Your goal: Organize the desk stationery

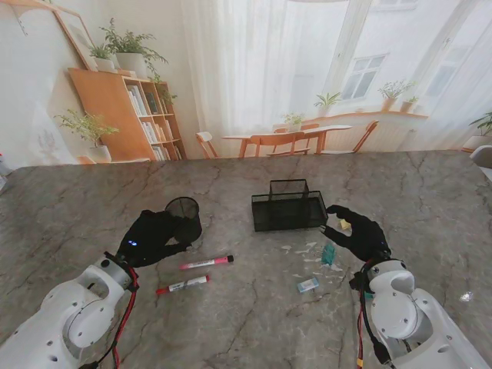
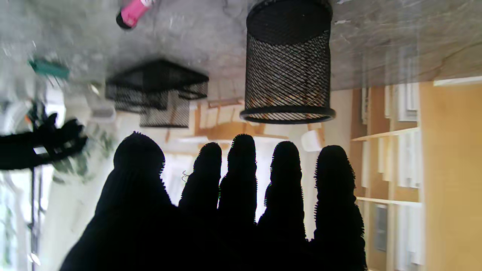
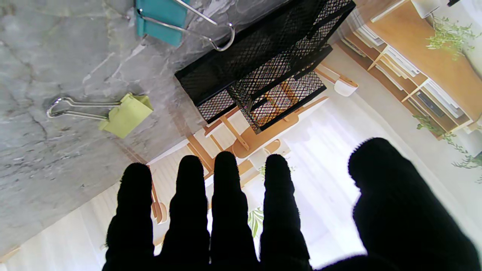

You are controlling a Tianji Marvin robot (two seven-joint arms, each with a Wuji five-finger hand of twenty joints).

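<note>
The worktop is seen as grey veined stone with a smooth, faintly glossy finish; the pen cup and the desk tray are formed of matt black wire mesh; the binder clips are given painted bodies and shiny bare-metal handles; the fingers are covered in fuzzy black knit cloth.

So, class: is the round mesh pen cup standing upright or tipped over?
Upright. The round mesh pen cup stands on its base on the table, rim facing up; the left wrist view shows its straight wall.
</note>
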